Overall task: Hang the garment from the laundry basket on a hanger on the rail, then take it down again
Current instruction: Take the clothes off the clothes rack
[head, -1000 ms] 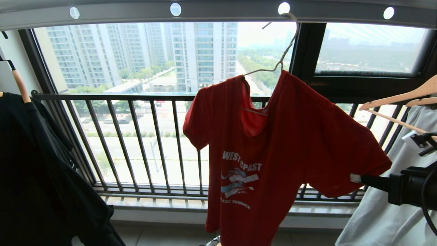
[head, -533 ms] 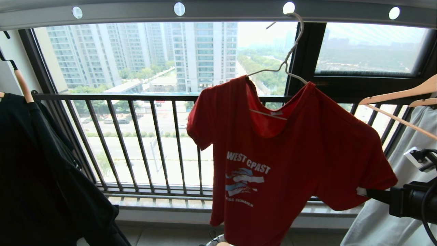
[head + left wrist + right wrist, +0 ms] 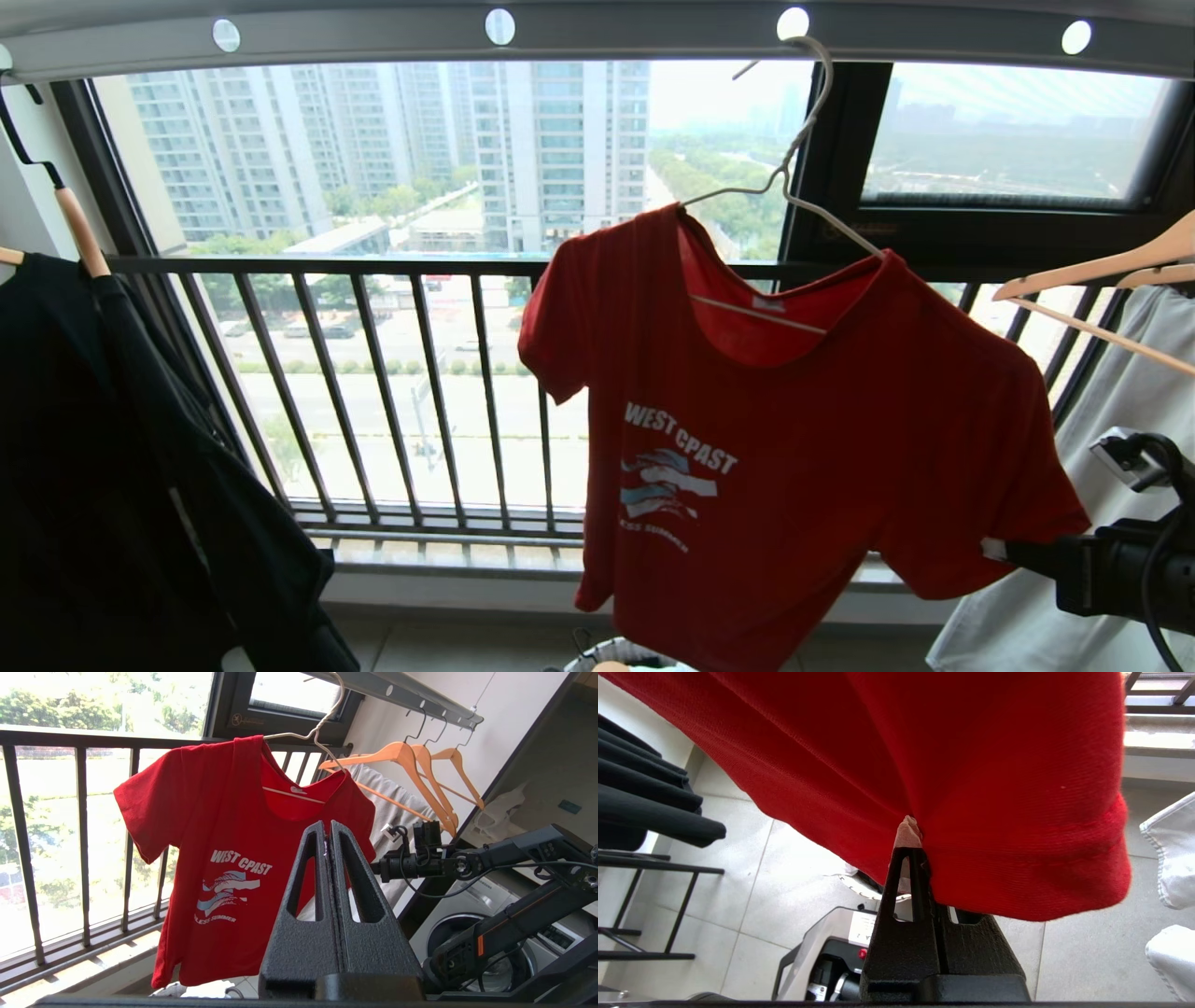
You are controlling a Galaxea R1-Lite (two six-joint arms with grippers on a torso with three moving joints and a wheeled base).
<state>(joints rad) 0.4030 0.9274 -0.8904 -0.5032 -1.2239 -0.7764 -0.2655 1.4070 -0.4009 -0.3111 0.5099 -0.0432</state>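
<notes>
The T-shirt (image 3: 803, 448) hangs crooked on the hanger (image 3: 794, 177); my right gripper (image 3: 920, 858), jaws pinching its sleeve, could drag it off. Left gripper (image 3: 329, 830) is closed, empty.

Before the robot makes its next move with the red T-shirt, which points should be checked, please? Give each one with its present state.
1. Hanger hooked in a hole of the rail: ok.
2. Red T-shirt level on the hanger: not ok, it hangs tilted and one wire shoulder is bare.
3. Right gripper shut on the sleeve fabric: ok.
4. Left gripper shut, empty, away from the shirt: ok.
5. Laundry basket under the shirt: cannot tell, only its rim shows.
</notes>
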